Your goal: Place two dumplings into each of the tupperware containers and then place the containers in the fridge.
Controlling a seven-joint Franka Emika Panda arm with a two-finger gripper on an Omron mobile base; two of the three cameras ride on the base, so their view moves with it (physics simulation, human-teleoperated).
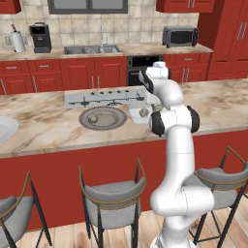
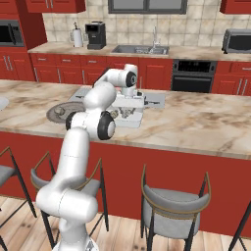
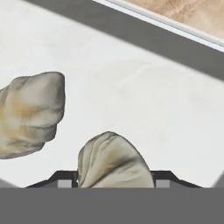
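Marble surface (image 1: 43, 121) first, then the grey plate (image 1: 102, 118) with one dumpling left on it. Beside it, the tub (image 3: 131, 87) has two lumpy beige dumplings (image 3: 30, 111), probably just dropped in. The fingers (image 3: 114, 181) straddle one (image 3: 113, 162); can't tell if they grip it.

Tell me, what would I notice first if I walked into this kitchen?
The big white robot arm bending over the marble counter from between the grey stools. Up close, its jaws sit around a lumpy tan dumpling inside a whitish tupperware container, with a second dumpling beside it.
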